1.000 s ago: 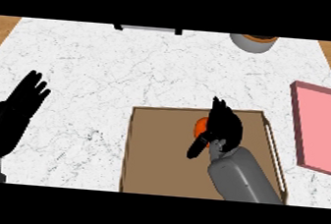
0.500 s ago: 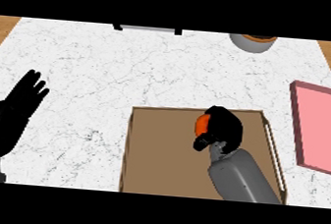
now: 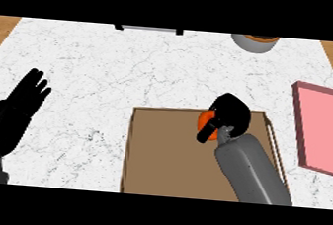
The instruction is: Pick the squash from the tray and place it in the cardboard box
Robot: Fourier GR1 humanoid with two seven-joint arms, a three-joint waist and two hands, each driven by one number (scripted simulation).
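The orange squash (image 3: 205,119) is held in the curled fingers (image 3: 207,133) of the right hand (image 3: 226,115) over the tray, so lifting and carrying it to the pink cardboard box are called for next.

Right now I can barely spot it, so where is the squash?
In the head view the orange squash sits right of centre, over the far part of the brown tray, mostly hidden by the right hand curled round it.

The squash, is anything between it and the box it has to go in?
Nothing visible blocks it. The right hand is curled round the orange squash over the brown tray, so it still has to go right to the pink box.
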